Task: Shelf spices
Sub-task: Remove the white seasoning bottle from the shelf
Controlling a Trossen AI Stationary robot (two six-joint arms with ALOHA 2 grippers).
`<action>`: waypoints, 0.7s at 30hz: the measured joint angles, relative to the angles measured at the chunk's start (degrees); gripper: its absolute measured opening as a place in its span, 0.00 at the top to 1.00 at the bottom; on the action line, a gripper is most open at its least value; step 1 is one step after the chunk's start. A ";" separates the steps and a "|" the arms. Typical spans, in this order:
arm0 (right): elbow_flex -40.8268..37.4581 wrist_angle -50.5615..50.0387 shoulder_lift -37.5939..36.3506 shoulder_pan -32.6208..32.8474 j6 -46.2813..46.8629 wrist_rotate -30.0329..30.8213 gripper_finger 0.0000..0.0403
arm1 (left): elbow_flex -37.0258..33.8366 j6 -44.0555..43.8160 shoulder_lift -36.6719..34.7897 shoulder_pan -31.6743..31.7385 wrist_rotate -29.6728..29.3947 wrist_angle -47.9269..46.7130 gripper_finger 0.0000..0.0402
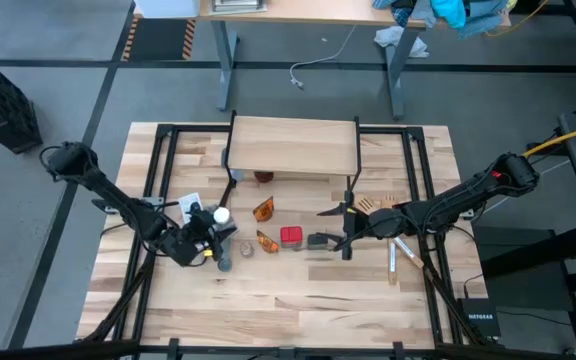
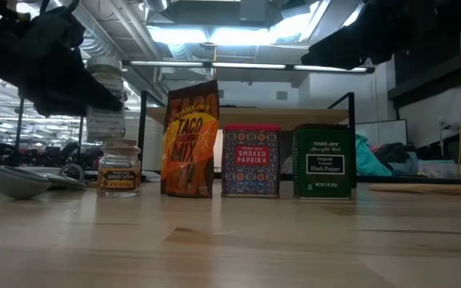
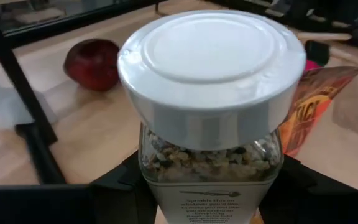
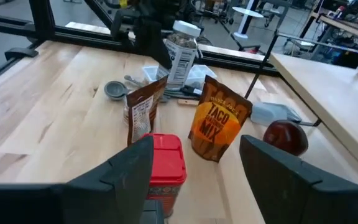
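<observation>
- None of the spices sits on the shelf point(image 1: 293, 145) yet.
- Left gripper point(image 1: 204, 238): jaws clamped on white-capped jar point(image 3: 211, 93), lifted off the tabletop point(image 1: 298, 300).
- Right gripper point(image 4: 194, 165): jaws apart, empty, over the pepper tin.
- Taco packet point(image 2: 189, 140), paprika tin and small jar point(image 2: 119, 168) remain below.

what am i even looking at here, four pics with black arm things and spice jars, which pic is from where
These are two robot arms at a wooden table. One picture looks straight down, one looks level across the tabletop, and two come from cameras on the wrists. The left gripper holds a white-capped jar lifted off the table. The right gripper hangs open above the black pepper tin. On the table stand a taco mix packet, a red paprika tin and a small jar. The shelf stands behind them.
</observation>
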 joint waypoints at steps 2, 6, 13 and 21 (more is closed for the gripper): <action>0.00 -0.02 0.00 -0.02 0.87 -0.19 0.39 | -2.01 2.20 0.00 0.39 0.00 3.89 0.54; 0.00 0.00 0.00 -0.02 0.99 -1.62 0.39 | -5.31 4.47 0.02 1.75 1.13 8.92 0.54; 0.02 0.00 0.00 -0.02 0.99 -2.19 0.39 | -9.11 8.92 0.07 5.09 6.32 18.04 0.54; 0.04 -0.04 0.00 -0.02 0.99 -4.86 0.39 | -9.78 13.62 0.47 9.75 13.33 21.59 0.54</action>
